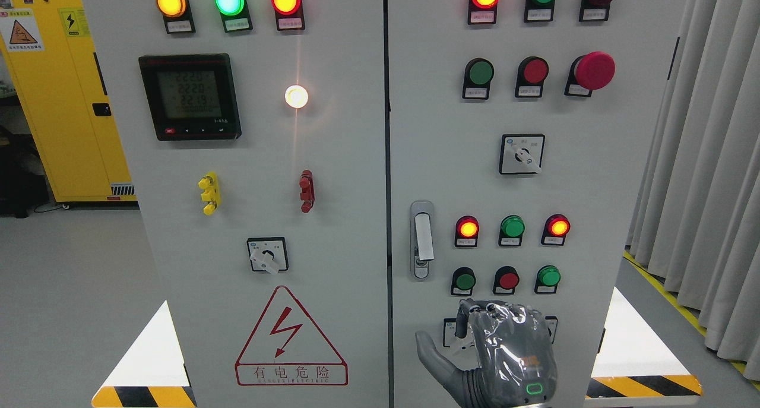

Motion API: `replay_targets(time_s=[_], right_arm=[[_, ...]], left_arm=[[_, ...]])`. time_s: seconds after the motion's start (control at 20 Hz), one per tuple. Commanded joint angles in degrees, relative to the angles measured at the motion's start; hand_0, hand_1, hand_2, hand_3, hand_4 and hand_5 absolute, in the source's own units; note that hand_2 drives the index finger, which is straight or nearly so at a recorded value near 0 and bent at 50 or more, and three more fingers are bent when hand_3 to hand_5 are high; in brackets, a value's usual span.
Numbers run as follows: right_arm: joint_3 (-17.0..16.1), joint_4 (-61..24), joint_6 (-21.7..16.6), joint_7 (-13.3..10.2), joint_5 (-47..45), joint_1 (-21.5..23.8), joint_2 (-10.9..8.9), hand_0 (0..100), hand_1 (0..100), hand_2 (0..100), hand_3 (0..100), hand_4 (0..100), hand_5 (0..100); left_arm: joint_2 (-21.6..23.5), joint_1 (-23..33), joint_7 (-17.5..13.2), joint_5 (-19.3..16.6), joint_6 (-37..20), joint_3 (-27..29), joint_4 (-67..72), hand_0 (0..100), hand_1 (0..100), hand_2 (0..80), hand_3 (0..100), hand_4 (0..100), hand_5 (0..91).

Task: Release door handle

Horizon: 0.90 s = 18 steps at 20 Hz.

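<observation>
The silver door handle (pixel 421 239) stands upright in its recess on the left edge of the right cabinet door (pixel 594 176). My right hand (pixel 493 342) hovers in front of the door's lower part, below and a little to the right of the handle, clear of it. Its back faces the camera, the thumb (pixel 428 351) sticks out to the left, and the fingers (pixel 499 310) are loosely bent toward the panel with nothing in them. It covers some of the bottom row of switches. My left arm does not show.
Both grey cabinet doors are shut and carry lit lamps, push buttons, rotary switches (pixel 521 154), a red emergency button (pixel 594 70) and a meter (pixel 190 96). A yellow cabinet (pixel 59 99) stands at the back left, grey curtains (pixel 706 158) hang at the right.
</observation>
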Motion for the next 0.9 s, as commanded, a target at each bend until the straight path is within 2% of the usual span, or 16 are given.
replay_targets(time_s=[0.0,0.05,0.15,0.3,0.5,0.6,0.85], right_arm=[[0.03,1.29,0.19,0.33,4.21,-4.22,0.29,21,17,100,100,100,100],[0.12,1.46,0.53,0.42,5.0,-4.75,0.29,21,18,100,100,100,100],[0.9,1.99,2.63,2.43,5.88,-5.72,0.29,21,18,100,100,100,100],[2.4,4.79,5.72,2.97,6.33,-8.61,0.29,21,18,100,100,100,100],[3.63,6.03,6.95,3.14,7.03,-11.08,0.38,20,21,100,100,100,100],[4.16,6.91,7.3,4.19,6.94,-11.43,0.55,20,21,100,100,100,100],[4.6,8.32,7.83,4.37,6.85,-12.14,0.91,20,20,100,100,100,100]], left_arm=[[0.07,0.0,0.0,0.0,0.02,0.0,-0.88,12,56,0.0,0,0,0.0],[-0.02,0.0,0.0,0.0,0.02,0.0,-0.88,12,56,0.0,0,0,0.0],[0.07,0.0,0.0,0.0,0.02,0.0,-0.88,12,56,0.0,0,0,0.0],[0.07,0.0,0.0,0.0,0.02,0.0,-0.88,12,56,0.0,0,0,0.0],[-0.02,0.0,0.0,0.0,0.02,0.0,-0.88,12,56,0.0,0,0,0.0],[-0.02,0.0,0.0,0.0,0.02,0.0,-0.88,12,56,0.0,0,0,0.0],[-0.02,0.0,0.0,0.0,0.02,0.0,-0.88,12,56,0.0,0,0,0.0]])
